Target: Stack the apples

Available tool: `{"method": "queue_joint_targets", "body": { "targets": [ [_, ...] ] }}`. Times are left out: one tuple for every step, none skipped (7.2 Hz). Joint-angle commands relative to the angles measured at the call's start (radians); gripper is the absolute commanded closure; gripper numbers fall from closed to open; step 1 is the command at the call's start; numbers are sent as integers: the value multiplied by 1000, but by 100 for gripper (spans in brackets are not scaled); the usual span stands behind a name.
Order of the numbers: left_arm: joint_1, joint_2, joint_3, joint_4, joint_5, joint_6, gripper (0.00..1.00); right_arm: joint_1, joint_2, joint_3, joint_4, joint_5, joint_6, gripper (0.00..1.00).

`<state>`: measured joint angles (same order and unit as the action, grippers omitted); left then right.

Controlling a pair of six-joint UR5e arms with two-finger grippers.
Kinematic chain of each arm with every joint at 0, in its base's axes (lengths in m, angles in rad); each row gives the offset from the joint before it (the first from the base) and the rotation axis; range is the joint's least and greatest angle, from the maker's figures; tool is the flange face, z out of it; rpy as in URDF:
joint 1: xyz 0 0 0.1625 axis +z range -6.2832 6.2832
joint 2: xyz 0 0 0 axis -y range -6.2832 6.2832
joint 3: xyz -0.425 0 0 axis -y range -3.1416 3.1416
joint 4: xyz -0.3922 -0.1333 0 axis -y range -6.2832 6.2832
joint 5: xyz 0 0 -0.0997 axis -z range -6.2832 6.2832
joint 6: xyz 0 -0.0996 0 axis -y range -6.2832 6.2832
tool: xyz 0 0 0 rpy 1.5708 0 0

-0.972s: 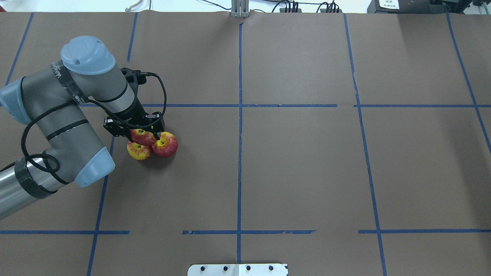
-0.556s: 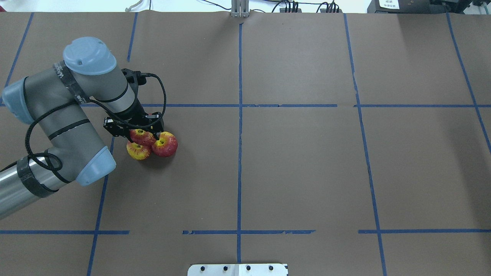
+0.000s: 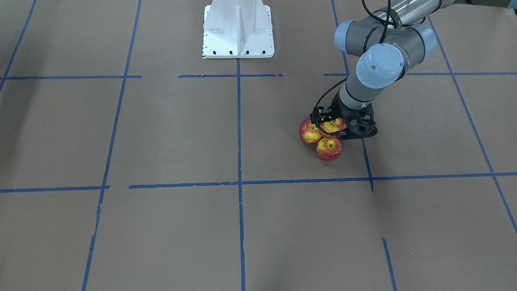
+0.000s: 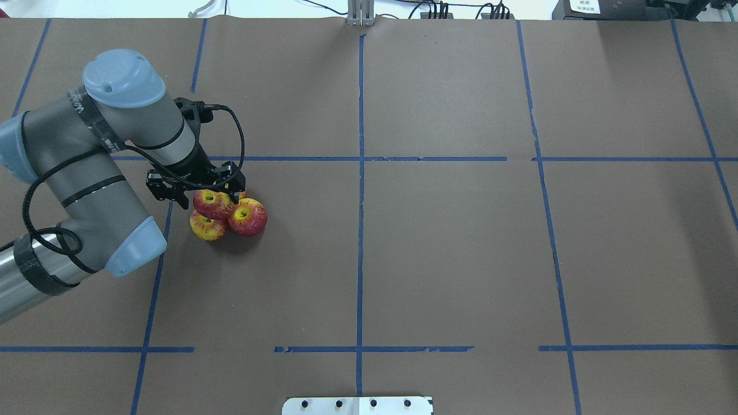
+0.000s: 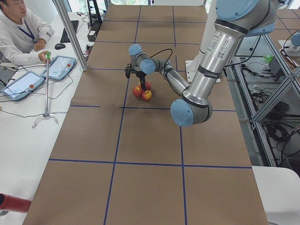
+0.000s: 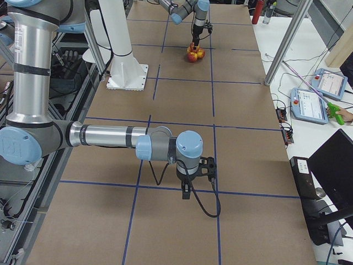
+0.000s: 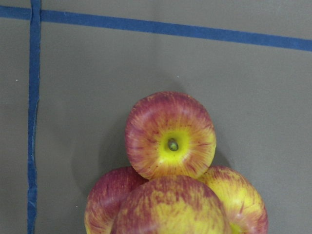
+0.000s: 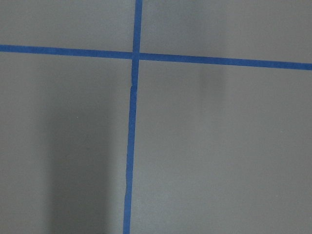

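Four red-and-yellow apples sit in a pile on the brown table's left part. Three lie on the table: one (image 4: 207,227), one (image 4: 249,218) and one mostly hidden (image 4: 242,196). The top apple (image 4: 213,203) rests on them, as the left wrist view (image 7: 170,207) and the front view (image 3: 332,125) also show. My left gripper (image 4: 209,197) stands just above the pile, its fingers spread on either side of the top apple, open. My right gripper (image 6: 187,193) shows only in the exterior right view, low over bare table; it is open.
The table is brown paper crossed by blue tape lines (image 4: 360,173). The white robot base (image 3: 238,30) stands at the middle of the robot's edge. An operator (image 5: 18,33) sits with tablets at the side desk.
My left arm has risen a little. More of the top apple shows now. The apples have stayed in place.
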<state>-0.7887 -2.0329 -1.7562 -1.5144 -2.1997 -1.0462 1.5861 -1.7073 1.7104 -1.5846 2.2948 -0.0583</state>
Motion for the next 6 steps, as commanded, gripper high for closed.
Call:
{"method": "queue_joint_targets", "body": {
  "targets": [
    [-187, 13, -139, 144, -3, 187, 0, 0, 0, 0, 0, 0, 0, 0],
    [-270, 22, -156, 211, -14, 316, 0, 0, 0, 0, 0, 0, 0, 0],
    [-338, 70, -146, 211, -50, 436, 0, 0, 0, 0, 0, 0, 0, 0],
    [-406, 153, -140, 204, -116, 588, 0, 0, 0, 0, 0, 0, 0, 0],
    [-464, 234, -138, 203, -124, 714, 0, 0, 0, 0, 0, 0, 0, 0],
    [-545, 297, -119, 201, -124, 829, 0, 0, 0, 0, 0, 0, 0, 0]
  ]
}}
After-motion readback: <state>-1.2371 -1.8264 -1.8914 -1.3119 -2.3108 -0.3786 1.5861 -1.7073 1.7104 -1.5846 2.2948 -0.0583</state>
